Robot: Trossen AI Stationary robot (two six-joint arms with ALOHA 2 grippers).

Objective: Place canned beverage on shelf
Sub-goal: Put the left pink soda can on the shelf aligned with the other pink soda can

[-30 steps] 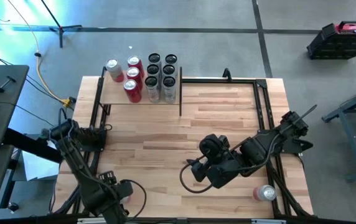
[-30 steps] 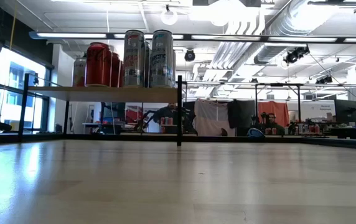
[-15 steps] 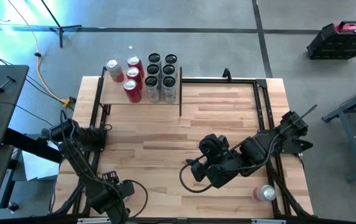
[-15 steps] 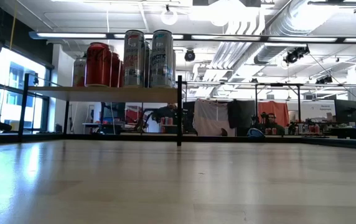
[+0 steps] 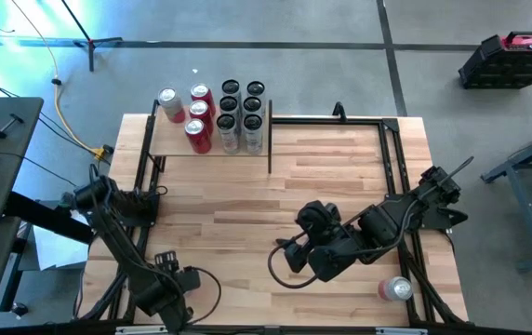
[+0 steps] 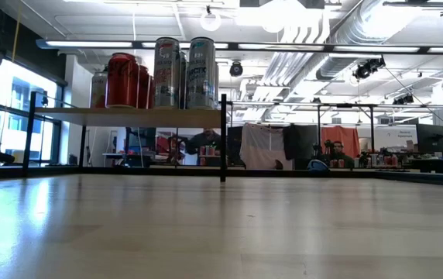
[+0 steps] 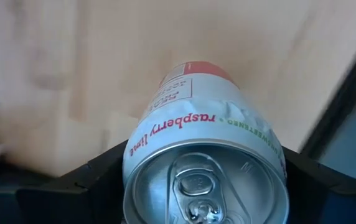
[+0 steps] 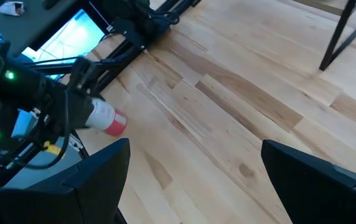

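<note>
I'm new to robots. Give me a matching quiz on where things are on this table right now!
Things:
1. raspberry can
2. silver can
3. red cans
4. right gripper

Places or states:
A. on the shelf
B. open, over the middle of the table
C. at the left gripper
D. near the table's front right corner

Pairs: 1-C, 2-D, 3-A, 4-B
</note>
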